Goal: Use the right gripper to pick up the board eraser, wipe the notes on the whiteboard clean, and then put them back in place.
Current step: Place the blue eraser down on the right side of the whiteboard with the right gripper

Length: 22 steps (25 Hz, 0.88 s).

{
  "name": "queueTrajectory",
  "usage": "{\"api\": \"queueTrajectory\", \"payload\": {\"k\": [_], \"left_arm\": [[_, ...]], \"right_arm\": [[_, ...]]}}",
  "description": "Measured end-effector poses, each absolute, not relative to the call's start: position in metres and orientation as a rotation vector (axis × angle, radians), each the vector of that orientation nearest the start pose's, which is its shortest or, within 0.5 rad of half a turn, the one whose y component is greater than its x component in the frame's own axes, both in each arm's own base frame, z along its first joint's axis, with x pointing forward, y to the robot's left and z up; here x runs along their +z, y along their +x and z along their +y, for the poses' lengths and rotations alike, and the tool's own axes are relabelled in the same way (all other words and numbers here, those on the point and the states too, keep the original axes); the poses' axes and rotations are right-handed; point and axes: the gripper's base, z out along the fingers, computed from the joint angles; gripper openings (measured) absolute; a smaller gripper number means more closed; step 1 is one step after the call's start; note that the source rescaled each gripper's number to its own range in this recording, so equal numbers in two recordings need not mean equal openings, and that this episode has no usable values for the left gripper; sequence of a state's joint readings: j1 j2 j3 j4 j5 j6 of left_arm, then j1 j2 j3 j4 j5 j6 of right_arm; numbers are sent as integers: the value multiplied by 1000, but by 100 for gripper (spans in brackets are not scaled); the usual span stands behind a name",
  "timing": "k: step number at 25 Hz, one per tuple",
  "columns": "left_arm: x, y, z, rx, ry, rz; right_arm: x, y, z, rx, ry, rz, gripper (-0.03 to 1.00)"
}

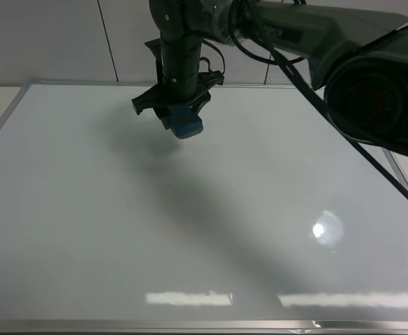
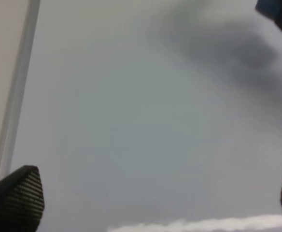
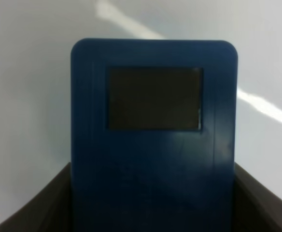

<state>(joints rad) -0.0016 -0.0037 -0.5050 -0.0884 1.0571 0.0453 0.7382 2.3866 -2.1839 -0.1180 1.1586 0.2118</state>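
My right hand (image 1: pixel 179 112) squeezes the blue board eraser (image 1: pixel 187 124) between its fingers, near the far edge of the whiteboard (image 1: pixel 190 237).

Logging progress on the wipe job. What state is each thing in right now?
right gripper: shut on the board eraser, near the board's far edge.
board eraser: held, blue.
whiteboard: no notes visible; glare spots.
left gripper: open, empty, over the board.
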Motion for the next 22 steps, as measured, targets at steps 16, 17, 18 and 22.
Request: {"api": "queueTrajectory", "payload": {"k": [16, 17, 18, 22], "left_arm": [[279, -6, -7, -78, 52, 2029], [279, -6, -7, -78, 52, 2029], [279, -6, -7, -78, 52, 2029], [279, -6, -7, -78, 52, 2029]], "right_arm": [[269, 358, 255, 36, -702, 2730, 0], [272, 352, 248, 33, -695, 2717, 0], [272, 344, 239, 28, -684, 2716, 0], [266, 310, 202, 28, -615, 2718, 0]]}}
